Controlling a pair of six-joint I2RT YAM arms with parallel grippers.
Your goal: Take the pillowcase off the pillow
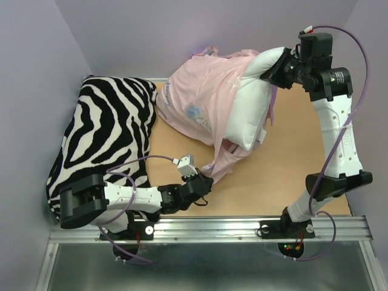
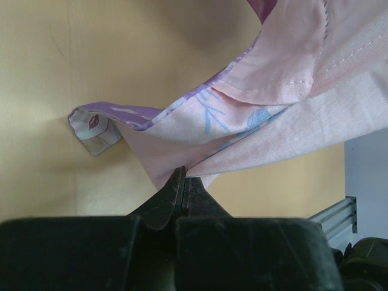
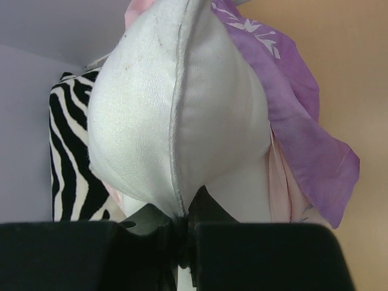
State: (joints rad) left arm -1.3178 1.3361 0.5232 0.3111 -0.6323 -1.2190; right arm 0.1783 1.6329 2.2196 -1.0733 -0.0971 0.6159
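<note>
At upper centre of the top view, the pillowcase [image 1: 200, 103] lies pale-pink side out, bunched over the left part of the pillow [image 1: 251, 115]. The white right side and lower end of the pillow are bare. One strip of the pillowcase runs down and left from the bundle to the lower centre of the frame. The left arm [image 1: 130, 197] reaches in there along the near edge of the desk [image 1: 279, 176].

Left jaws: closed on the pillowcase. The left wrist view shows both tips pressed together on a fold of pale pink fabric. The purple printed side shows at a curled edge to the left of the grip, over the desk surface.

Right jaws: closed on the pillow. The right wrist view shows the tips pinched on the seam at the pillow's end. Purple fabric hangs along the right side of the pillow. In the top view, the right arm [image 1: 339, 133] holds this end at the upper right of the frame.

At the left of the top view, a zebra-striped pillow [image 1: 103, 139] lies on the desk, its right edge just beside the pillowcase.
</note>
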